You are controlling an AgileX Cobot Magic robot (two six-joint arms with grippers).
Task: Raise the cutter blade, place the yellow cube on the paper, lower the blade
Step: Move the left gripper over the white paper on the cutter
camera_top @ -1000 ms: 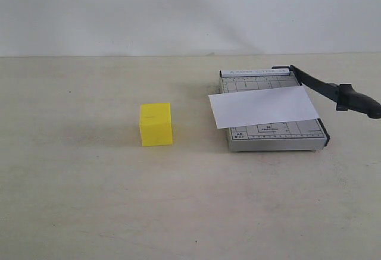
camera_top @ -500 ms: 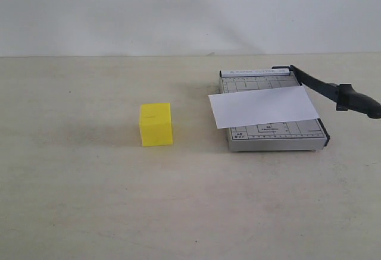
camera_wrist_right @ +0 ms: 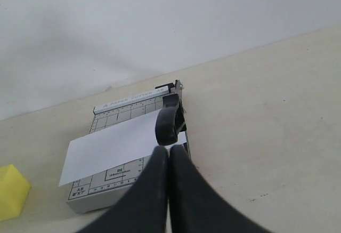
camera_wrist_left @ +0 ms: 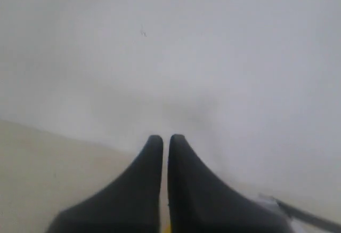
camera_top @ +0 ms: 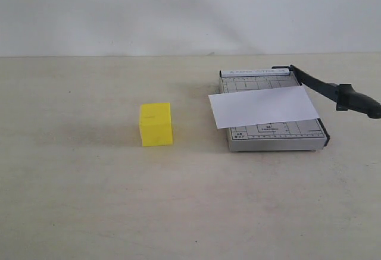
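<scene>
My left fingers point(camera_wrist_left: 139, 190) and right fingers point(camera_wrist_right: 146, 190) are both sitting pressed together, and both are up clear of the cutter blade point(camera_top: 324, 87) and the loose paper point(camera_top: 265, 107).

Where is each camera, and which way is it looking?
Exterior view: off the arms, facing the table with the yellow cube, paper and cutter blade; no robot parts.
Left wrist view: on the left arm, facing mostly wall; shut left end effector shows.
Right wrist view: on the right arm, facing the grey trimmer; shut right end effector shows.
Shared: exterior and right wrist both show cube, paper, blade.
</scene>
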